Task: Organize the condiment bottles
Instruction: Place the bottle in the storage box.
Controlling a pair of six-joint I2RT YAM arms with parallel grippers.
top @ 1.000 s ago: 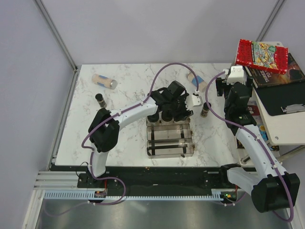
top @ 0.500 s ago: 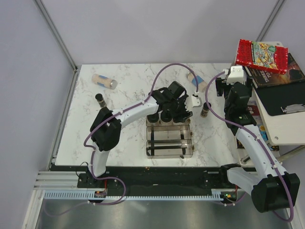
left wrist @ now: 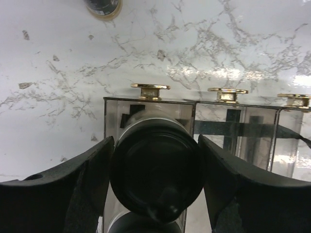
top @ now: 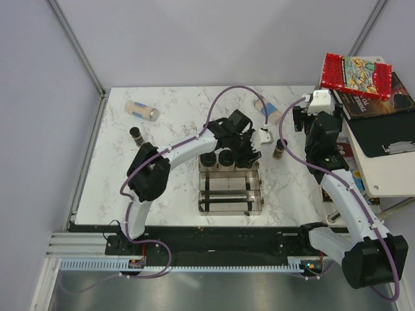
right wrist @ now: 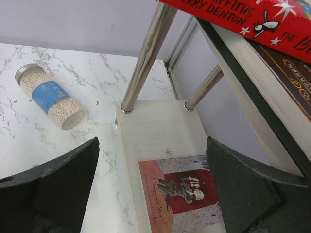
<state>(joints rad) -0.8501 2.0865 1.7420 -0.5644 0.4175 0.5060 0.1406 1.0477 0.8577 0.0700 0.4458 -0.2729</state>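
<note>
1. Here's the action: a black-lidded jar [left wrist: 156, 179] stands upright in the far compartment of the clear rack [top: 231, 210], at its right end. The left jaws are closed on it, one finger [left wrist: 82, 184] pressed to each side of the jar.
2. Right behind it in that same compartment, a second jar [top: 225, 157] and a third jar [top: 207, 159] stand in line to the left. That looks like all the wide jars racked, bar the release.
3. The middle and near compartments show only their black bars through the clear walls, with no bottles in them that I can see.
4. Out on the counter [top: 292, 188], plenty waits. One beige bottle [top: 142, 111] lies on its side at the far left, and another beige bottle [top: 268, 111] lies on its side just beyond the rack, far and to the right.
5. One brown spice bottle [top: 136, 134] stands upright on the left, well apart from the rack. A second spice bottle [top: 279, 149] stands just beside the rack's far right corner.
6. The right jaws are spread wide and empty, held high over the wooden shelf [right wrist: 160, 131] at the counter's right edge, doing no work.
7. My read: about a third done. One compartment is filled and two are to fill, with four loose bottles in sight and no others showing.
</note>
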